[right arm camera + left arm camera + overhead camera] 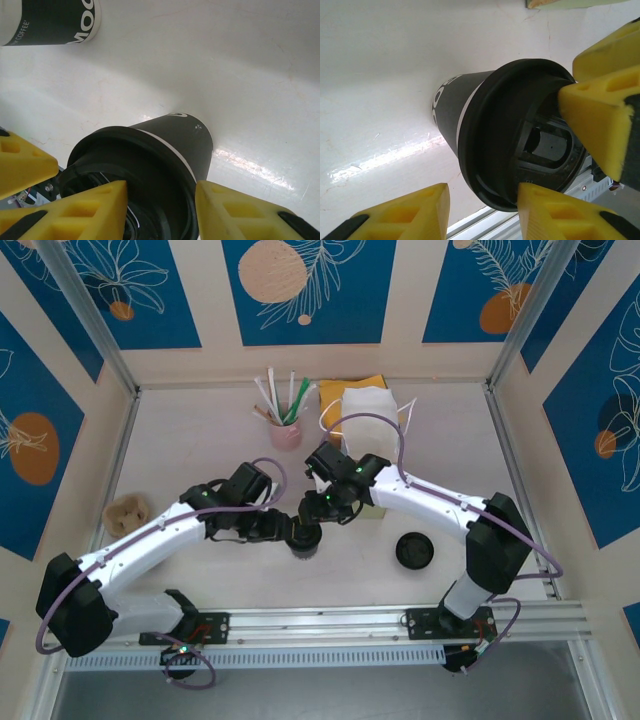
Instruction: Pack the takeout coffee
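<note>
I am holding my left fingers [555, 212] spread to either side of the black lid [490, 150] of the takeout coffee [452, 102]. One is touching the rim and the other is standing just clear of it. With my right fingers [240, 212] I am pinching the same lid's rim, one finger lying on the lid's top and the other pressing outside against the cup wall.

The takeout coffee is standing upright on the tabletop [200, 440], nearer my bases than the pink cup of straws [285, 428] and well apart from it. A second cup [414, 551] is standing nearer than the pink cup of straws and slightly to its left. A paper bag [365, 405] is sitting just right of the pink cup of straws.
</note>
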